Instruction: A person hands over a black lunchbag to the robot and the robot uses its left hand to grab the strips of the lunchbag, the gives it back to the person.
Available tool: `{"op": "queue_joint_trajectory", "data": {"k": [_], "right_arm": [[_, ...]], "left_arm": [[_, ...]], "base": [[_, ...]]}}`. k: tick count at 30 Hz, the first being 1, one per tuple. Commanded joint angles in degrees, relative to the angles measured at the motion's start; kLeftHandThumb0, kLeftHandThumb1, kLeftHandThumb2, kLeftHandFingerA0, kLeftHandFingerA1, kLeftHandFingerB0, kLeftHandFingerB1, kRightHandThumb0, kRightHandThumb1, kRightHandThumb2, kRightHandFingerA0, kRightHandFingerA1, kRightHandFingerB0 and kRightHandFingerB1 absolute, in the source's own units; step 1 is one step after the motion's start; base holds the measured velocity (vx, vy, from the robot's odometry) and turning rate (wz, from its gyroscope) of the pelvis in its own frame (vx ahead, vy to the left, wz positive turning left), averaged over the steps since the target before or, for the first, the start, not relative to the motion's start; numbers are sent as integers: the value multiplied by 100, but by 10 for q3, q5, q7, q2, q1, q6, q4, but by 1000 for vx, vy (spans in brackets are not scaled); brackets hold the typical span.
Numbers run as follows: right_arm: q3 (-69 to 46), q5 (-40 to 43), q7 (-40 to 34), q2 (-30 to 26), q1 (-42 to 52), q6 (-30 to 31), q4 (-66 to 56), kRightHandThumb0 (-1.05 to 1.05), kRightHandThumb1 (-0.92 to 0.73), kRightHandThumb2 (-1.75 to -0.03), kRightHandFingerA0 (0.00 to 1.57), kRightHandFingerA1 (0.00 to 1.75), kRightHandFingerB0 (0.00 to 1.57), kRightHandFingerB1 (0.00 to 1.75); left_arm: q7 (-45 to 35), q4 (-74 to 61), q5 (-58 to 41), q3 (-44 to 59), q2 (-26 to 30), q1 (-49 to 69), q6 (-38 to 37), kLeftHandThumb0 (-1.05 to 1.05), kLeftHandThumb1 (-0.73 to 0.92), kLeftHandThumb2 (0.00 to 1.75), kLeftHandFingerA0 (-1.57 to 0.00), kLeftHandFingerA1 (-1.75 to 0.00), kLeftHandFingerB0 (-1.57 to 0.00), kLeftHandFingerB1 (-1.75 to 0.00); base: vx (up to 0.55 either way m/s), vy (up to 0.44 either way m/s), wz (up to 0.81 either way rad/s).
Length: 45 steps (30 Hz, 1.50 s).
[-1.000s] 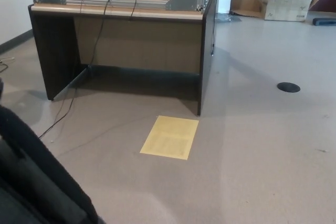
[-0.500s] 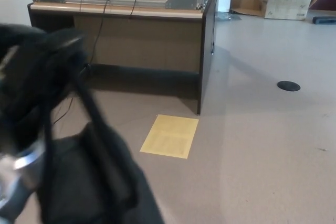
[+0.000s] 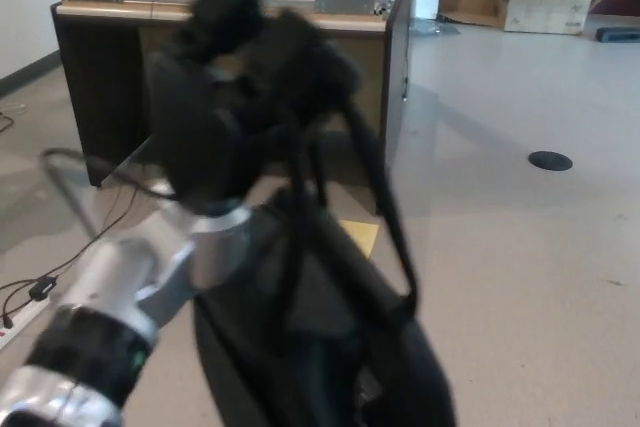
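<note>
Left hand (image 3: pixel 235 97) clamped round straps (image 3: pixel 375 187) — lunchbag (image 3: pixel 330 347) dangling, apparently blocking yellow sheet (image 3: pixel 360 235); desk (image 3: pixel 390 57) behind.

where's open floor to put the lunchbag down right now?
Bare floor lies right of the desk, running past the round floor plate toward the cardboard box. Centre-left is crowded: the left hand holds the black lunchbag by its straps, hiding most of the yellow sheet. Cables and a power strip clutter the far left.
</note>
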Motion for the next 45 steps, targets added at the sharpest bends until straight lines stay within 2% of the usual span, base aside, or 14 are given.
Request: {"op": "queue_joint_trajectory", "data": {"k": [1,13,14,15,18,19,22,26,30,31,35,37,42,45], "right_arm": [[-1,4,12,-15,-6,7,6,-63,-73,-62,42,42,57,45],[2,3,16,-17,-17,12,1,-57,-73,-62,41,41,57,45],[3,2,14,-17,-19,13,2,-57,-73,-62,42,41,58,45],[2,2,16,-17,-20,19,-1,-56,-75,-62,42,40,57,44],[0,5,17,-15,-26,26,-4,-57,-72,-62,41,40,58,44],[0,5,15,-14,-28,27,-3,-58,-72,-62,41,40,58,44],[-2,6,10,-13,-33,22,0,-58,-73,-62,42,41,59,45],[0,3,10,-15,-34,20,1,-58,-73,-62,42,42,60,45],[4,-1,14,-17,-41,26,-2,-56,-73,-62,42,41,60,45],[5,-2,14,-17,-42,26,-2,-56,-73,-61,42,41,60,45],[6,-1,17,-18,-49,29,3,-57,-73,-62,40,41,59,45],[5,1,20,-18,-53,31,3,-55,-72,-61,40,41,58,45],[-2,10,21,-13,-55,32,6,-55,-71,-61,41,41,62,46],[2,4,18,-15,-50,27,4,-55,-71,-62,42,42,61,47]], "left_arm": [[-124,67,-5,-54,-48,-70,55,-23,56,54,-79,-173,-66,-161],[-115,166,8,-146,-105,-143,104,-38,43,81,-108,-137,-86,-124],[-117,172,5,-148,-109,-149,105,-30,62,56,-74,-175,-62,-161],[-119,181,1,-152,-117,-160,109,-39,42,81,-109,-138,-87,-124],[-124,200,-12,-154,-131,-182,107,-29,61,56,-75,-175,-59,-165],[-136,202,-15,-154,-136,-191,111,-38,43,83,-110,-135,-82,-116],[-129,212,-15,-158,-142,-206,119,-34,56,58,-80,-167,-87,-105],[-118,217,-17,-161,-136,-205,117,-26,59,56,-78,-175,-67,-163],[-122,221,-21,-160,-113,-198,111,-29,60,56,-76,-175,-67,-163],[-126,220,-22,-159,-109,-196,114,-36,41,82,-112,-135,-88,-118],[-140,218,-32,-152,-92,-192,117,-32,55,60,-87,-155,-92,-89],[-143,215,-35,-149,-79,-193,111,-32,57,59,-80,-164,-76,-126],[-140,212,-45,-146,-65,-190,88,-36,44,81,-109,-137,-80,-119],[-147,201,-57,-141,-64,-178,81,-44,52,65,-80,-150,-78,-115]], "base": [[0,0,0],[0,0,0],[0,0,0],[0,0,0],[0,0,0],[0,0,0],[0,0,0],[0,0,0],[0,0,0],[0,0,0],[0,0,0],[0,0,0],[0,0,0],[0,0,0]]}}
